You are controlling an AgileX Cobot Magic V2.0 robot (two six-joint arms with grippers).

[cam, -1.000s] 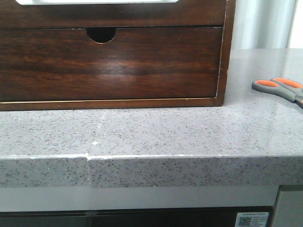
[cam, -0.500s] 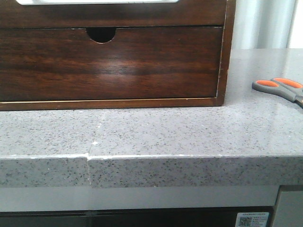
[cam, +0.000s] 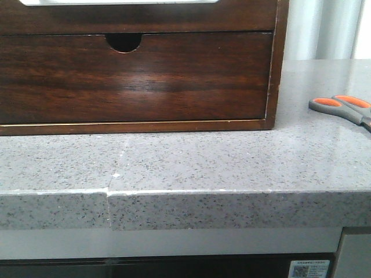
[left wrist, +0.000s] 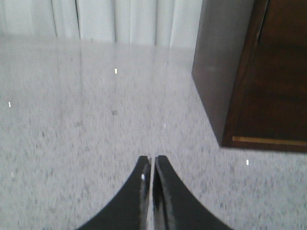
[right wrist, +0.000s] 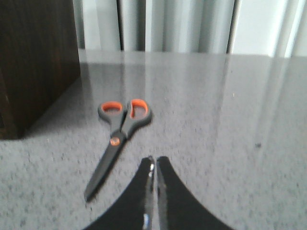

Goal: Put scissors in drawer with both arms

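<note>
Meanwhile, both grippers are clenched on nothing and the scissors lie loose on the counter.

Scissors [right wrist: 118, 139] rest flat on the grey counter [cam: 191, 162], closed, just beside the right gripper [right wrist: 153, 165], to the right of the wooden chest [cam: 174, 17]. Its drawer [cam: 136, 78], the one with the half-round notch, sits pushed in. Left gripper [left wrist: 152, 165] hovers over bare counter near the chest's left corner, fingers pressed together.

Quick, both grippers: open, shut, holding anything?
Left gripper: shut, empty.
Right gripper: shut, empty; grey-handled, orange-lined scissors lie untouched.
</note>
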